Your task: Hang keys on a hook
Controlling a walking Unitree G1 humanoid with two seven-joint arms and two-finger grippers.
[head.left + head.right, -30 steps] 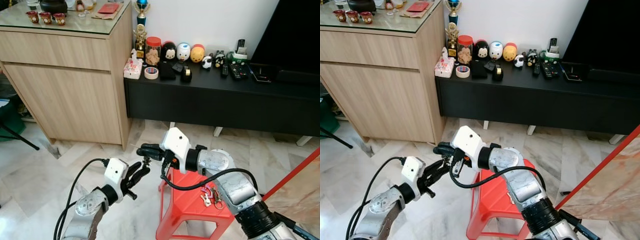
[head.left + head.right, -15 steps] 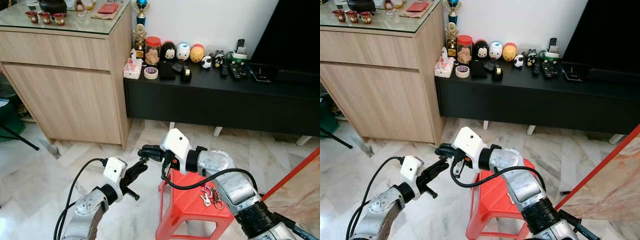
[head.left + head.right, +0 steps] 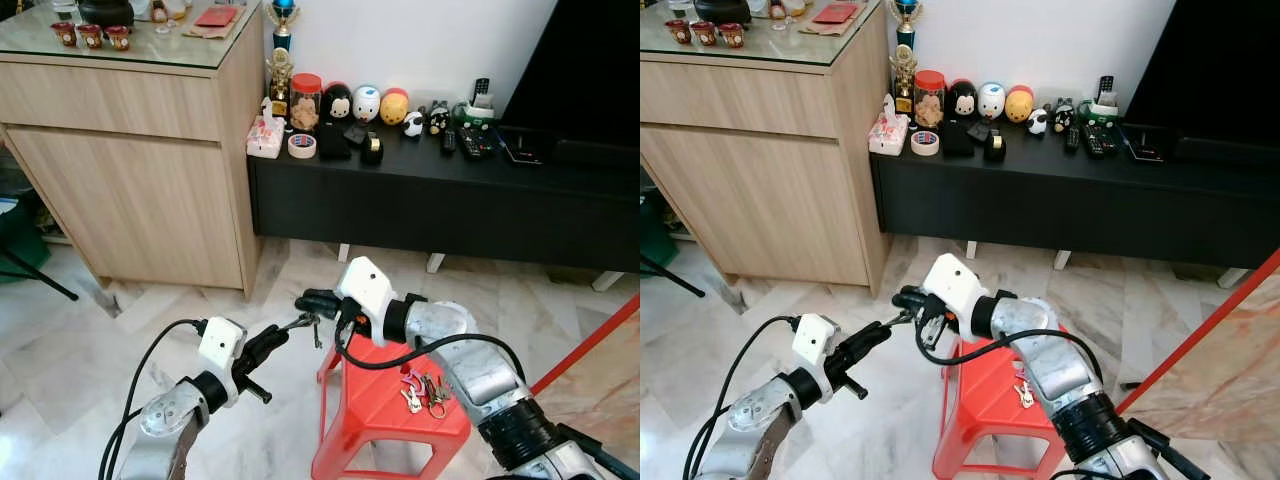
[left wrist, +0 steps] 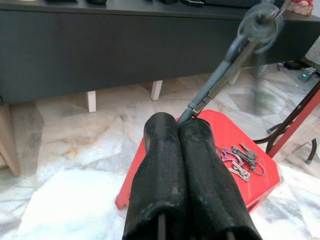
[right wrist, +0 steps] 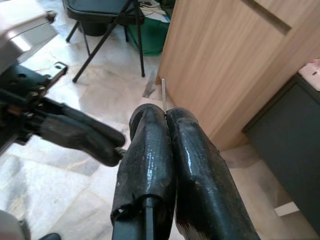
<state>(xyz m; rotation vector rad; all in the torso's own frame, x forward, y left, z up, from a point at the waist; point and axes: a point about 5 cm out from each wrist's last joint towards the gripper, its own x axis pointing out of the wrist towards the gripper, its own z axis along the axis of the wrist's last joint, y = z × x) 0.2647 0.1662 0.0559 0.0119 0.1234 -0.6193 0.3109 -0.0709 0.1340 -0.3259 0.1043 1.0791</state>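
A grey metal key bunch [image 3: 309,322] hangs in the air between my two grippers, left of a red plastic stool [image 3: 365,415]. My left gripper [image 3: 284,332] is shut on one end of it; in the left wrist view the grey key [image 4: 220,75] runs from the shut fingertips [image 4: 162,127] up to a blurred ring. My right gripper [image 3: 306,299] is shut just above the bunch, with a thin metal sliver [image 5: 163,95] standing out between its fingertips. A second bunch with pink and purple clips [image 3: 422,388] lies on the stool.
A tall wooden cabinet [image 3: 130,180] stands at the back left. A low black bench [image 3: 430,205] with figurines and remotes runs along the wall behind. A red-edged board [image 3: 590,345] leans at the right. Black chair legs [image 5: 100,35] stand on the marble floor.
My left gripper, open below the bunch a second ago, has shut on the grey key. My right gripper has shifted slightly right with the bunch.
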